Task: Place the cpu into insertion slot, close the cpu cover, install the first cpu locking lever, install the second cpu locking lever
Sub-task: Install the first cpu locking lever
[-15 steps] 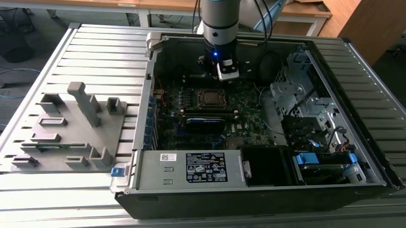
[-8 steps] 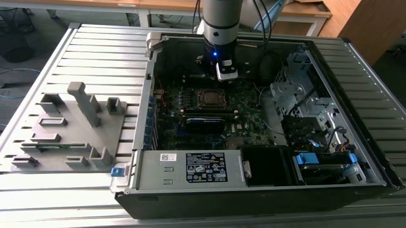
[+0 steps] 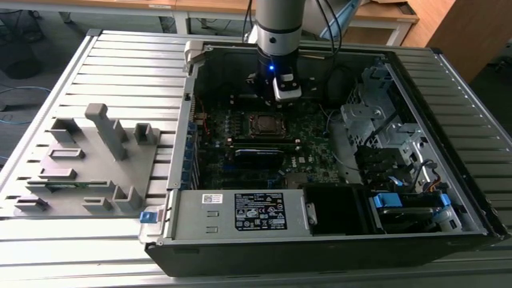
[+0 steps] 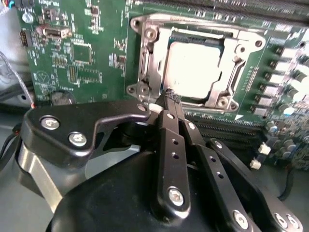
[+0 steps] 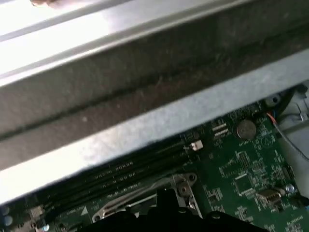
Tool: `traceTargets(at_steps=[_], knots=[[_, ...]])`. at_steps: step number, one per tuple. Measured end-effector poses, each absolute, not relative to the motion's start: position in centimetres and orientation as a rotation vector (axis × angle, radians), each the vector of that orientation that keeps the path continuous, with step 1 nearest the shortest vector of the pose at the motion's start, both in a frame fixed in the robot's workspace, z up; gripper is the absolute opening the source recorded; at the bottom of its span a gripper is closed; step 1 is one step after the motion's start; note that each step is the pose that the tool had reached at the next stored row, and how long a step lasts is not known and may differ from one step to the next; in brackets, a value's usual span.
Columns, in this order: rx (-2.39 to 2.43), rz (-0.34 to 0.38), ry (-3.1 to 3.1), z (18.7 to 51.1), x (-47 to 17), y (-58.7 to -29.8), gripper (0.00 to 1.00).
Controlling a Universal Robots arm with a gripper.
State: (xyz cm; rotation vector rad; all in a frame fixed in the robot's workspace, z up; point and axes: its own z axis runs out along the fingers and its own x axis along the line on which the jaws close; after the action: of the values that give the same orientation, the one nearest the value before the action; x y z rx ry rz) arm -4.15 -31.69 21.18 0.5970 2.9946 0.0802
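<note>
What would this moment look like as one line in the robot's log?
cpu: seated in insertion slot | cpu cover: down over it | gripper: shut, at socket edge

Glare whitening the cpu; blurred first wrist view; dim, shadowed case interior.

Setting appeared to be a robotics lab or workshop: open computer case lay on a slatted metal bench, grey fixture block beside it, wooden desks and cables behind.
</note>
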Motion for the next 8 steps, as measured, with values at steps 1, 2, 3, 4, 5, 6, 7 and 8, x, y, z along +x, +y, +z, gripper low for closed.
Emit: traceTargets(at_steps=[1,2,3,4,5,6,7,8], knots=[[0.595,0.075,2.995,21.17,-4.15,-31.69,0.11],[0.595,0.073,2.995,21.17,-4.15,-31.7,0.11],[0.595,0.071,2.995,21.17,-4.15,-31.7,0.11],[0.595,0.07,2.995,21.17,-4.15,-31.69,0.11],[0.595,0.069,2.998,21.15,-4.15,-31.69,0.11],[0.594,0.067,3.007,21.11,-4.15,-31.69,0.11],[0.59,0.064,3.018,21.07,-4.15,-31.69,0.11],[0.585,0.062,3.03,21.03,-4.15,-31.69,0.11]])
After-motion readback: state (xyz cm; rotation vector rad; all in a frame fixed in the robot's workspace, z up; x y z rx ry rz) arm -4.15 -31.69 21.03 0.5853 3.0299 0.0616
